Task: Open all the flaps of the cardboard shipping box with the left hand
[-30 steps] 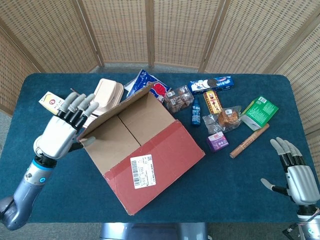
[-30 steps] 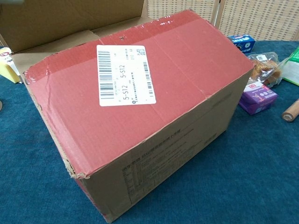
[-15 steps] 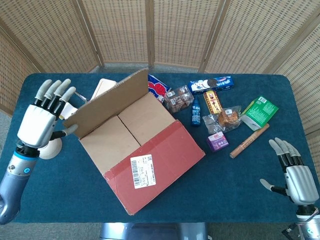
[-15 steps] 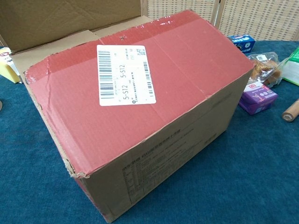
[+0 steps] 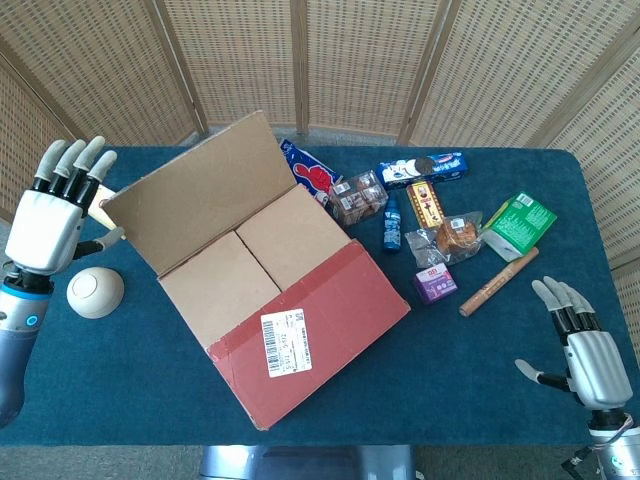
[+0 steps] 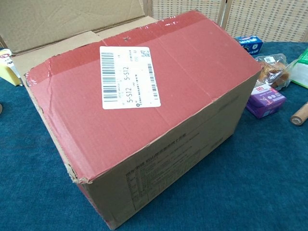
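Observation:
The cardboard shipping box (image 5: 300, 320) stands in the middle of the blue table, and the chest view shows it up close (image 6: 154, 120). Its far long flap (image 5: 195, 190) is folded back and up toward the left. The near long flap (image 5: 315, 345), red-taped with a white label (image 5: 287, 343), lies flat over the box. Two inner flaps (image 5: 255, 260) lie closed beneath. My left hand (image 5: 50, 215) is raised at the far left with fingers spread, just behind the flap's edge, holding nothing. My right hand (image 5: 585, 345) hovers at the right front corner, fingers apart and empty.
A cream round object (image 5: 95, 292) lies left of the box. Behind and right of it lie snack packs (image 5: 358, 195), a blue cookie box (image 5: 422, 168), a small bottle (image 5: 392, 228), a purple box (image 5: 435, 284), a green packet (image 5: 520, 225) and a wooden stick (image 5: 498, 281).
My left hand has swung up and to the left, pushing the far long flap from half-raised to folded well back. The cream round object has come into sight. The right hand barely moved.

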Available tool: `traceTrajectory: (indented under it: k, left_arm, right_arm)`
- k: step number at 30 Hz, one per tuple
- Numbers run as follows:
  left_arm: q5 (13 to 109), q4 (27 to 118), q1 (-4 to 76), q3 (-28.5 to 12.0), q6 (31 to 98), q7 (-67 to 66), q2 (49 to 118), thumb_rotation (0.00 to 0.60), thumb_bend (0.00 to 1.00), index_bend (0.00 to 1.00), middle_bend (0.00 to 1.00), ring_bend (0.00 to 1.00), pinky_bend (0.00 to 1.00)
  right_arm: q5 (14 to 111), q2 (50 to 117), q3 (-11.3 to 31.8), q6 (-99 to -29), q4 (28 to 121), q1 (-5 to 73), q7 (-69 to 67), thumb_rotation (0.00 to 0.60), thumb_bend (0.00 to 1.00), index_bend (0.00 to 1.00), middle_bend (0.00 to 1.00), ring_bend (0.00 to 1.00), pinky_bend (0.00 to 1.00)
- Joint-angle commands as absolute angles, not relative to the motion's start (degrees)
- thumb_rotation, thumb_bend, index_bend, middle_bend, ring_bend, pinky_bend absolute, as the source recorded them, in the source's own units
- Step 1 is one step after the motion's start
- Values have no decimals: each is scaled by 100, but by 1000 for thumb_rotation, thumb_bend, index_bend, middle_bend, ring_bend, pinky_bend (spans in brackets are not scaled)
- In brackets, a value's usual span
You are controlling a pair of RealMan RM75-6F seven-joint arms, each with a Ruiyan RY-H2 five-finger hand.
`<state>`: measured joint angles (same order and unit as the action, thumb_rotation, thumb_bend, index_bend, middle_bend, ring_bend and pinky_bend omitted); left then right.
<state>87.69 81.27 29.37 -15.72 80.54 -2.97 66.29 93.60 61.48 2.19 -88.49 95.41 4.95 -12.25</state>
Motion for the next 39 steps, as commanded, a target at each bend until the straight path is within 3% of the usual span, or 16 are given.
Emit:
traceTrajectory:
  k: [1,10,16,19,25,32,39]
  left_arm:
    - [8646,7945,3060,-1585,7879,-274,6766,600,216,0,0,0,16]
    - [8503,7995,3242,-1365,7328,120,7010,600,216,0,0,0,17]
    - [8364,9326,3309,-1252,6584,1291,6278,600,173,0,0,0,53]
    - [8275,9984,3384,-1271,6167,1963,5756,600,140,0,0,0,127]
    - [8164,10681,3644,-1279,5254,2949,4979,600,129,0,0,0,196]
    - [8023,10929,3950,-1292,4468,3798,4768,600,109,0,0,73,261]
    - [8171,10964,4241,-1353,3741,5475,4855,600,105,0,0,98,218]
  right_arm:
    - [9424,6090,168,-8817,9592,506,-1329,600,34,0,0,0,105]
    - [9432,6007,104,-8691,9632,554,-1639,600,35,0,0,0,105]
    - [9419,6023,92,-8647,9613,571,-1645,600,36,0,0,0,106]
    - [9422,6023,89,-8651,9616,572,-1642,600,37,0,0,0,105]
    - [9455,6023,73,-8659,9625,575,-1641,600,36,0,0,0,106]
    - [9458,6036,63,-8646,9620,584,-1626,600,37,0,0,0,105]
    - [9462,6035,60,-8656,9618,585,-1635,600,37,0,0,0,105]
